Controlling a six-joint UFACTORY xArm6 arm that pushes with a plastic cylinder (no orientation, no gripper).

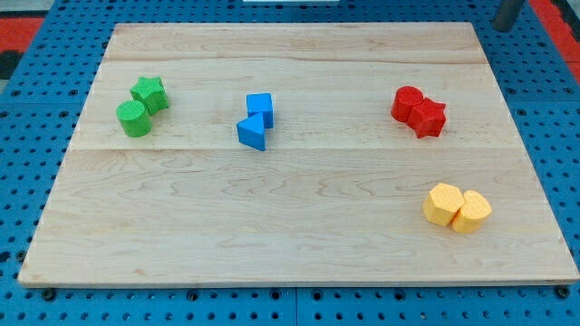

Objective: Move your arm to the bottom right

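Observation:
My rod shows only at the view's top right corner, and its tip (504, 27) sits just past the wooden board's (290, 244) top right corner, far from every block. A green star-like block (148, 92) touches a green cylinder (134, 119) at the upper left. A blue cube (260, 107) touches a blue triangular block (253, 132) near the middle. A red cylinder (407, 102) touches a red star-like block (428, 117) at the upper right. A yellow hexagonal block (442, 204) touches a yellow heart-shaped block at the lower right.
The board lies on a blue pegboard surface (27, 136) that surrounds it on all sides. A red area (36, 27) shows at the top left beyond the pegboard.

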